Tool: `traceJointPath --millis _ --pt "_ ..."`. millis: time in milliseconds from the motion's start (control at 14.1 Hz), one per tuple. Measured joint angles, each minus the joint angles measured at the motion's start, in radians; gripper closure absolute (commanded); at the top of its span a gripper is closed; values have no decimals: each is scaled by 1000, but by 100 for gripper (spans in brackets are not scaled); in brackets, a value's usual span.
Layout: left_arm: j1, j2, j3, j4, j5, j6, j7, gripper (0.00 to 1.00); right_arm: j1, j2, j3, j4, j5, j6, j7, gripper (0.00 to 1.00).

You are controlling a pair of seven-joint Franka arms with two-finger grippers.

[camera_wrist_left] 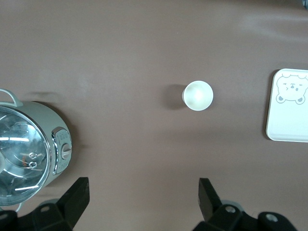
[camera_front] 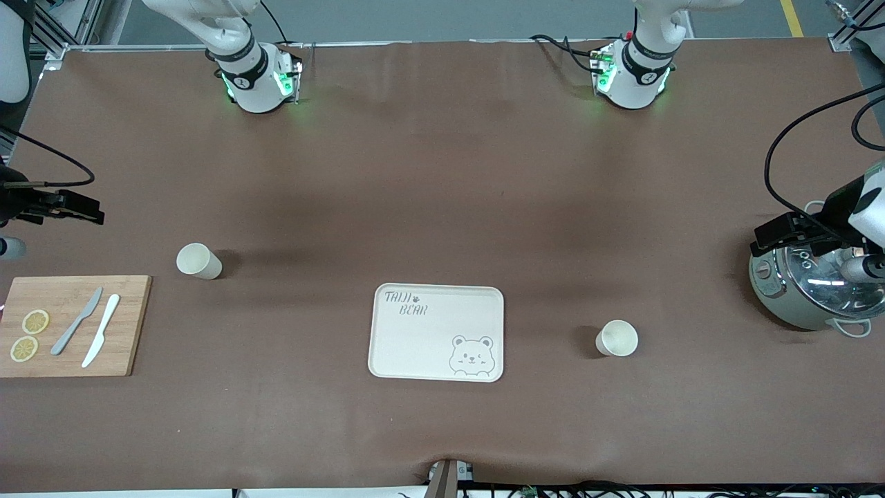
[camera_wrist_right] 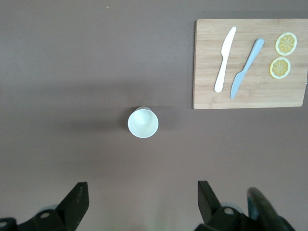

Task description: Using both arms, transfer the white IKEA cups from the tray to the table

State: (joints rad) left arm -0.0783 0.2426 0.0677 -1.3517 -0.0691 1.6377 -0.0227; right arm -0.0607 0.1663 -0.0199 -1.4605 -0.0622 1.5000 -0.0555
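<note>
Both white cups (camera_front: 199,261) (camera_front: 617,337) stand on the desk (camera_front: 442,173), the tray (camera_front: 415,346) apparently bare; left gripper (camera_wrist_left: 139,197) and right gripper (camera_wrist_right: 139,199) hover, jaws spread, nothing left to move.

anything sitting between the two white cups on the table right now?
Yes: the tray, with nothing on it, lies between the cup toward the right arm's end and the cup toward the left arm's end; otherwise bare brown table. Front view shows it.

Matte brown table (camera_front: 442,173), wooden cutting board (camera_front: 131,325)
</note>
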Motion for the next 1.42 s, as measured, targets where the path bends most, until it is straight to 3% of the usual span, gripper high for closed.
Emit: traceJointPath --millis 284,710,1420 --pt "3 0 0 0 0 0 0 0 6 -39 1 -17 0 8 70 0" --pt "6 0 0 0 0 0 0 0 6 -160 1 -151 5 89 78 0" --pt "6 2 0 0 53 21 65 0 43 -183 8 -100 21 60 78 0"
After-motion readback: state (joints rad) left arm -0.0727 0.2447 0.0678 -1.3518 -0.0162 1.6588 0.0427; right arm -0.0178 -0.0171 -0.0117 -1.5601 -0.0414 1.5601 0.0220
